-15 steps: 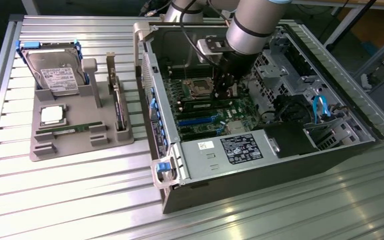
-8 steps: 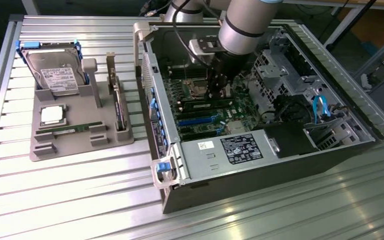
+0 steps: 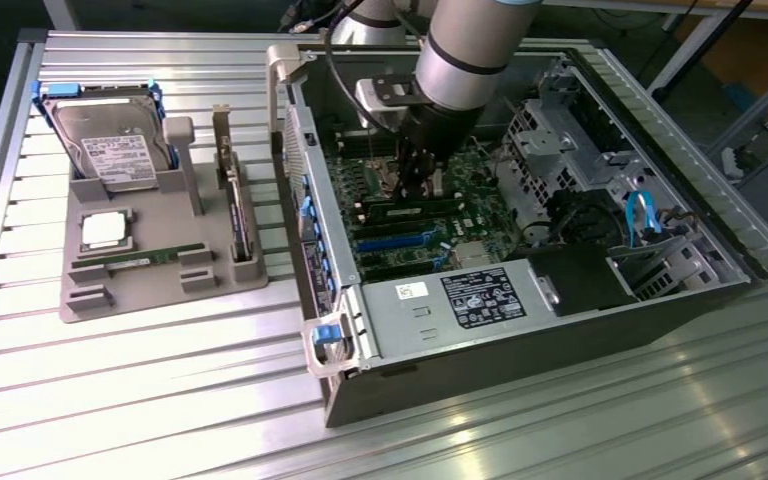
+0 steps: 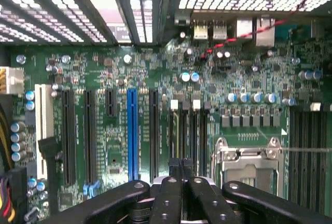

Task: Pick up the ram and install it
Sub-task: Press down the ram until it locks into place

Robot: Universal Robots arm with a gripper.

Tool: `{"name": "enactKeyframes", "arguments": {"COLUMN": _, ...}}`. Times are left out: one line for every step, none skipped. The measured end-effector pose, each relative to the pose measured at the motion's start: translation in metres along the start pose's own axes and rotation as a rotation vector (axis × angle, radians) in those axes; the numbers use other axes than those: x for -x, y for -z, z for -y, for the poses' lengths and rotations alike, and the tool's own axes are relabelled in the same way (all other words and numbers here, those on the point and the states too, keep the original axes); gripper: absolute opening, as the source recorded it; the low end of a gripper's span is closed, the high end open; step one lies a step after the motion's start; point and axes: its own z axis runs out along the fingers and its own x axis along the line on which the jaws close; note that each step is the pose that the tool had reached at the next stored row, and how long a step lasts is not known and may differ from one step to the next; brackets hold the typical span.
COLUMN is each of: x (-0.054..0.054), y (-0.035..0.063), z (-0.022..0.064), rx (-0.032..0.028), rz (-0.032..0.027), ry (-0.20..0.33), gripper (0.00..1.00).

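1. Slatted aluminium table fills the room's working area; an open computer case lies on its side on it, towards the exterior view's right.
2. Left of the case in the exterior view stands a grey tray; it holds a hard drive upright at the back, a square CPU chip lying flat, an expansion card on edge along the side nearest the case, and a thin green stick lying in a front groove.
3. Robot arm reaches down into the case; the gripper hangs low over the motherboard.
4. From the wrist, the gripper has its black fingers pressed together with nothing between them.
5. Their tips are over the memory slots, between the blue slot and the CPU socket.
6. The ram looks to stand on edge in those slots just below the fingertips; whether they touch it, I cannot tell.
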Motion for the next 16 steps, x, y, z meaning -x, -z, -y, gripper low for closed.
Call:
{"name": "enactKeyframes", "arguments": {"x": 0.0, "y": 0.0, "z": -0.0015, "rx": 0.0, "rz": -0.0001, "ry": 0.0, "gripper": 0.1}}
{"name": "enactKeyframes", "arguments": {"x": 0.0, "y": -0.0001, "z": -0.0028, "rx": 0.0, "rz": 0.0, "ry": 0.0, "gripper": 0.1}}
{"name": "enactKeyframes", "arguments": {"x": 0.0, "y": -0.0001, "z": -0.0043, "rx": 0.0, "rz": 0.0, "ry": 0.0, "gripper": 0.1}}
{"name": "enactKeyframes", "arguments": {"x": 0.0, "y": -0.0002, "z": -0.0058, "rx": 0.0, "rz": 0.0, "ry": 0.0, "gripper": 0.1}}
{"name": "enactKeyframes", "arguments": {"x": 0.0, "y": -0.0002, "z": -0.0075, "rx": 0.0, "rz": 0.0, "ry": 0.0, "gripper": 0.1}}
{"name": "enactKeyframes", "arguments": {"x": 0.0, "y": -0.0003, "z": -0.009, "rx": -0.0001, "rz": 0.0, "ry": 0.0, "gripper": 0.1}}
{"name": "enactKeyframes", "arguments": {"x": 0.0, "y": -0.0004, "z": -0.0114, "rx": 0.0, "rz": 0.0, "ry": 0.0, "gripper": 0.1}}
{"name": "enactKeyframes", "arguments": {"x": 0.0, "y": -0.0004, "z": -0.0132, "rx": 0.0, "rz": 0.0, "ry": 0.0, "gripper": 0.1}}
{"name": "enactKeyframes", "arguments": {"x": 0.0, "y": -0.0004, "z": -0.0132, "rx": 0.0, "rz": -0.0001, "ry": 0.0, "gripper": 0.1}}
{"name": "enactKeyframes", "arguments": {"x": 0.0, "y": -0.0004, "z": -0.0132, "rx": 0.0, "rz": 0.0, "ry": 0.0, "gripper": 0.1}}
{"name": "enactKeyframes", "arguments": {"x": 0.0, "y": -0.0004, "z": -0.0132, "rx": 0.0, "rz": -0.0001, "ry": 0.0, "gripper": 0.1}}
{"name": "enactKeyframes", "arguments": {"x": 0.0, "y": -0.0004, "z": -0.0132, "rx": 0.0, "rz": -0.0001, "ry": 0.0, "gripper": 0.1}}
{"name": "enactKeyframes", "arguments": {"x": 0.0, "y": -0.0007, "z": -0.0132, "rx": 0.0, "rz": 0.0, "ry": 0.0, "gripper": 0.1}}
{"name": "enactKeyframes", "arguments": {"x": 0.0, "y": -0.0012, "z": -0.0132, "rx": -0.0001, "rz": 0.0002, "ry": 0.0, "gripper": 0.1}}
{"name": "enactKeyframes", "arguments": {"x": 0.0, "y": -0.0017, "z": -0.0132, "rx": 0.0, "rz": 0.0001, "ry": 0.0, "gripper": 0.1}}
{"name": "enactKeyframes", "arguments": {"x": 0.0, "y": -0.0023, "z": -0.0132, "rx": 0.0, "rz": -0.0001, "ry": 0.0, "gripper": 0.1}}
